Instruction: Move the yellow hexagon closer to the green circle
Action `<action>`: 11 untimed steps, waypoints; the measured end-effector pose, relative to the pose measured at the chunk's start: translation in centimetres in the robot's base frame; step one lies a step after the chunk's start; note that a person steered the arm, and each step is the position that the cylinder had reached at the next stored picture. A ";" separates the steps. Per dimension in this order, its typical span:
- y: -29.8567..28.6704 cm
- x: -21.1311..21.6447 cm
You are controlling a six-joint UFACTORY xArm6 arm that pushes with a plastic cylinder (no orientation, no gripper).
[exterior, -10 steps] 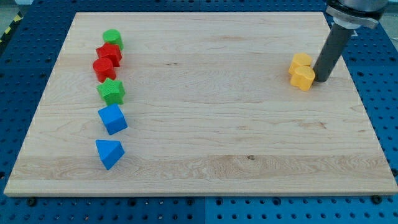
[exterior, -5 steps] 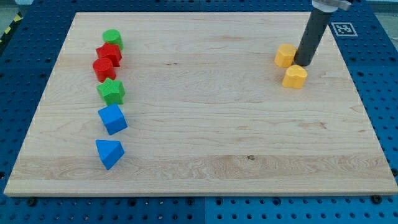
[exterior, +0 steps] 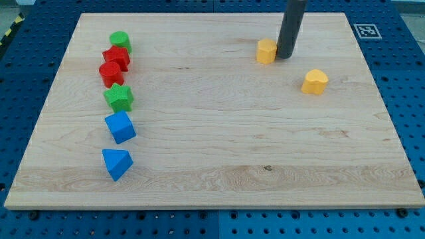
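The yellow hexagon (exterior: 266, 51) lies on the wooden board near the view's top, right of centre. My tip (exterior: 284, 57) stands against the hexagon's right side. The green circle (exterior: 120, 42) sits far off at the view's upper left, at the top of a column of blocks. A second yellow block (exterior: 315, 81), rounded on top, lies apart to the lower right of my tip.
Below the green circle stand two red blocks (exterior: 116, 57) (exterior: 110, 72), a green star (exterior: 119, 97), a blue cube-like block (exterior: 120, 127) and a blue triangle (exterior: 117, 163). The board's (exterior: 219, 146) edges meet a blue pegboard. A marker tag (exterior: 367, 30) sits at the top right.
My tip has moved left and up the view, pushing the yellow hexagon leftward away from the other yellow block, which stayed behind after a small shift.
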State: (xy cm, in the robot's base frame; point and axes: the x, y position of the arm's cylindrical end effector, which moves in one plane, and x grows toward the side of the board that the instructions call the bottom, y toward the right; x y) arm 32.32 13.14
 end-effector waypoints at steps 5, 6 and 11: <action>-12.5 -1.3; -14.1 -1.6; -16.3 2.0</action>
State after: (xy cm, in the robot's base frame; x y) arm 34.32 -3.19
